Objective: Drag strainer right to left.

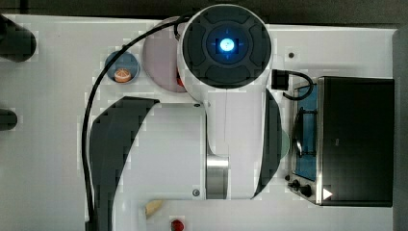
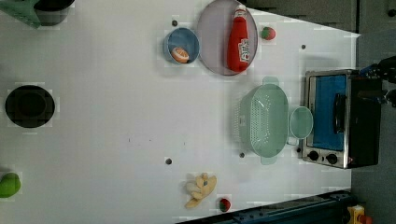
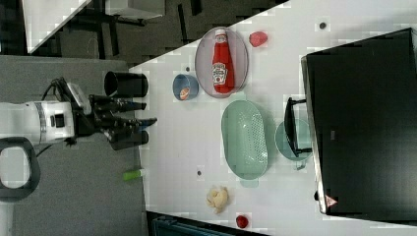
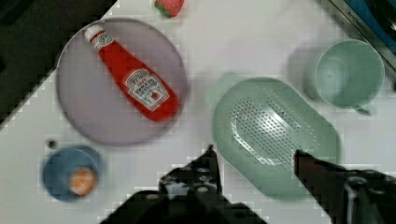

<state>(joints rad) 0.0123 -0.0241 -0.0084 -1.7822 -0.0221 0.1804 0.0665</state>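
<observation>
The strainer is a pale green oval basket of smooth plastic, with a plain rim, a small tab handle at each end and a grid of fine holes over its floor and walls. It stands on the white table with nothing inside it, between the pink plate and the toaster oven, toward the left view's right. Just beside it, on the oven side, sits a round green mug with a handle, also with nothing in it; the two look close enough to touch, though contact cannot be told. Beyond the mug is the toaster oven, a boxy metal body with a blue-tinted glass door, a dark bar handle and black knobs.

On the strainer's other side a round, flat, pale pink plate carries a red ketchup bottle lying on its side. Next to the plate a small blue bowl holds an orange item. A red strawberry lies near the plate's edge, and a peeled banana lies nearer the left view's bottom.

The gripper hangs above the table with its black fingers spread apart, grasping nothing and touching nothing; in the wrist view the strainer's near end lies between them.
</observation>
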